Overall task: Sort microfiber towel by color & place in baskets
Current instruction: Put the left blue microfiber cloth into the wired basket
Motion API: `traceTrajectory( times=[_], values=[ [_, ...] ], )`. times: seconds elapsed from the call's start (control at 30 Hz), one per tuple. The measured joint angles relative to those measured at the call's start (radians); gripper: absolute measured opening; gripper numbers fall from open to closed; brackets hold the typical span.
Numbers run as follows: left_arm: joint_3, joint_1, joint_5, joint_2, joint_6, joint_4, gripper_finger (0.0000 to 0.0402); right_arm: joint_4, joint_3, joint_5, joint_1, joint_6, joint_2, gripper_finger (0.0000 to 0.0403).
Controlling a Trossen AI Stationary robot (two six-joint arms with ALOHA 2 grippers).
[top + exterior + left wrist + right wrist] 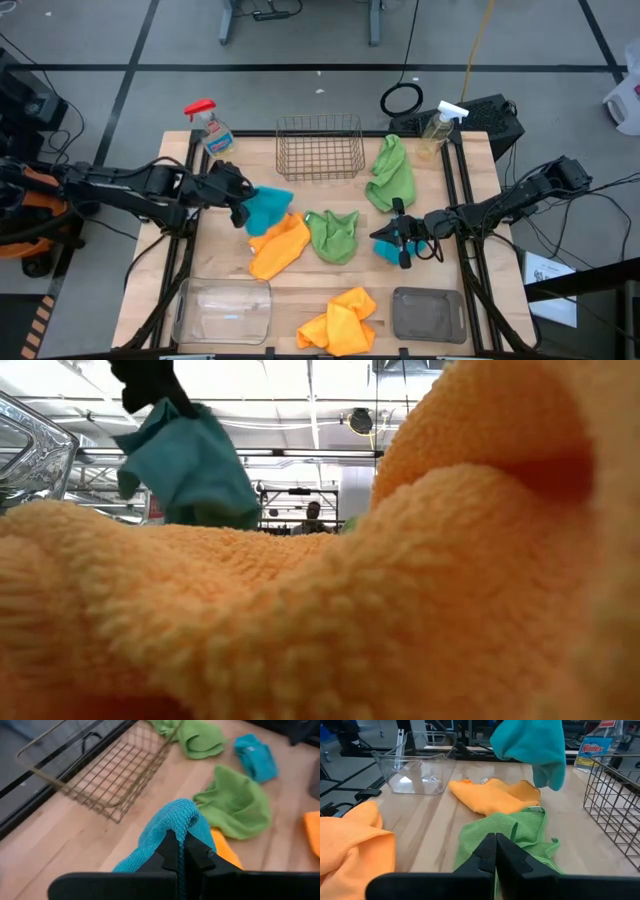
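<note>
My left gripper (pixel 240 200) is shut on a teal-blue towel (pixel 270 207) left of centre, in front of the copper wire basket (pixel 320 145). The towel hangs in the air in the low view (pixel 190 460) and the right wrist view (pixel 530 745). My right gripper (pixel 402 238) is shut and sits right of centre, by the second teal-blue towel (pixel 386 247), which lies bunched on the table (pixel 255 757). I cannot tell whether it touches that towel. Two green towels (pixel 332 235) (pixel 392 175) and two yellow-orange towels (pixel 280 245) (pixel 340 320) lie on the wood. My left gripper pinches a bunched fold of the teal-blue towel (pixel 182 817) between its two fingers, coming from the table's left side. The towel is lifted clear and hangs slack below the fingers.
The clear plastic bin (pixel 225 310) stands at the near left and the dark grey bin (pixel 428 313) at the near right. Two spray bottles (pixel 212 128) (pixel 440 130) stand at the far corners. A yellow-orange towel (pixel 300 610) fills most of the low view.
</note>
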Motion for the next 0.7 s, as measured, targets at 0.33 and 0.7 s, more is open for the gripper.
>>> traceTrajectory(
  times=[0.33, 0.7],
  values=[
    [0.107, 0.014, 0.021, 0.036, 0.133, -0.001, 0.0003, 0.036, 0.0, 0.0, 0.0, 0.058, 0.0, 0.0],
    [0.302, 0.04, 0.117, 0.268, 0.264, 0.002, 0.0003, 0.035, 0.0, 0.0, 0.0, 0.086, 0.0, 0.0]
  ],
)
